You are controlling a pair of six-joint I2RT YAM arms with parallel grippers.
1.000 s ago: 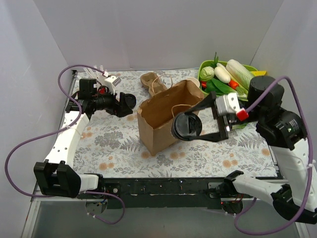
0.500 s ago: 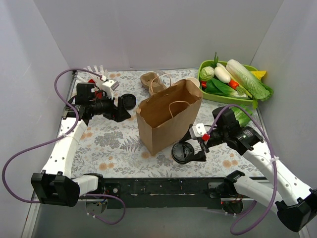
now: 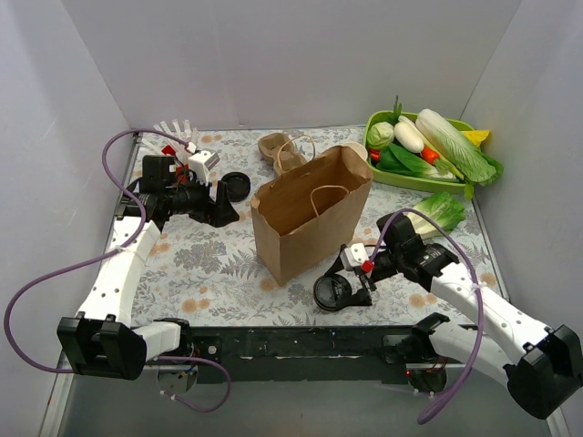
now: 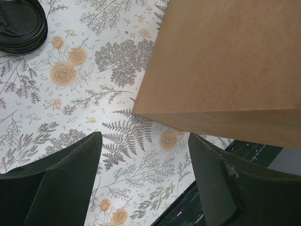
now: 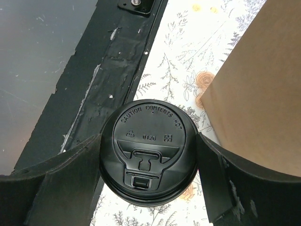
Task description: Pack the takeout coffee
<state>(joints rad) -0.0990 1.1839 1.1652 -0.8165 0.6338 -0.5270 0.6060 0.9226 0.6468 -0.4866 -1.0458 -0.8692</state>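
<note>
My right gripper (image 3: pixel 344 284) is shut on the takeout coffee, a cup with a round black lid (image 3: pixel 332 293), and holds it low by the table's front edge, beside the front right corner of the brown paper bag (image 3: pixel 310 218). In the right wrist view the lid (image 5: pixel 148 157) fills the gap between both fingers. A second black-lidded cup (image 3: pixel 235 187) stands left of the bag. It also shows in the left wrist view (image 4: pixel 19 23). My left gripper (image 3: pixel 226 209) is open and empty just in front of that cup. The tan pulp carrier (image 3: pixel 278 150) lies behind the bag.
The bag stands open at mid-table and shows in the left wrist view (image 4: pixel 225 70). A green tray of vegetables (image 3: pixel 424 146) is at the back right, with a lettuce (image 3: pixel 439 211) loose in front of it. A red cup of straws (image 3: pixel 178 137) is at the back left.
My right arm has come almost straight down by the table's front edge, still holding the lidded cup. The left gripper has shifted slightly.
</note>
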